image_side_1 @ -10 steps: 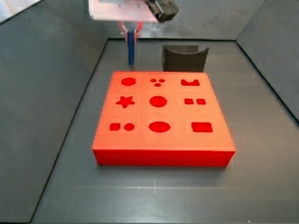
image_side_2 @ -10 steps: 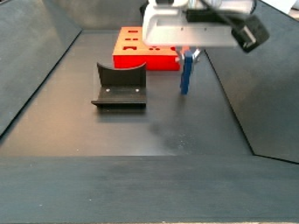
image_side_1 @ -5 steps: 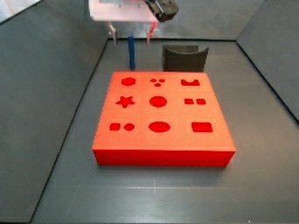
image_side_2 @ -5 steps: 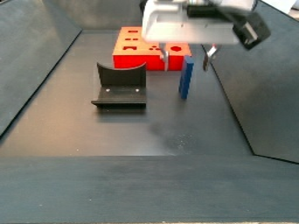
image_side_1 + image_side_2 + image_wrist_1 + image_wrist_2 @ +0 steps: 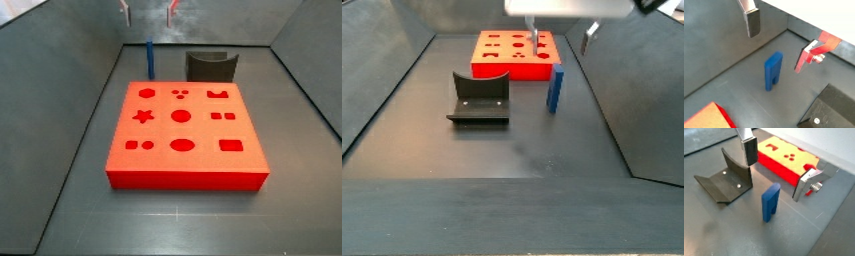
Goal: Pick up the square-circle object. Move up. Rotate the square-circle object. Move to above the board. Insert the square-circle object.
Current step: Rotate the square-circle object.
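Blue square-circle object [image 5: 770,202] stands upright on the dark floor, free of any grip, just beside the short end of the red-orange board [image 5: 516,55] and near the dark fixture [image 5: 478,98]; it also shows in a side view [image 5: 150,57] behind the board's far edge. Gripper [image 5: 784,42] hangs above it w/ jaws spread wide: in both wrist views one finger [image 5: 749,150] and its partner [image 5: 807,184] flank the piece w/ clear gaps either side, touching nothing. In one side view only the fingertips [image 5: 171,11] enter at the top edge, in the other the gripper's body and both open fingers show, well above the piece, so the gripper is released and empty. Board's nine cut-outs all look vacant; none holds a peg. Judged progress: some, the piece having been held and set down upright. Piece now released, so a new grip, lift, rotation, transfer to above the board & insertion all remain. Next move, by est., calls for a turn of the gripper while still high above the piece, then a straight descent until the pads bracket the blue piece's flat faces, then closure. Risk: the tall slim piece may tip if one pad touches first.
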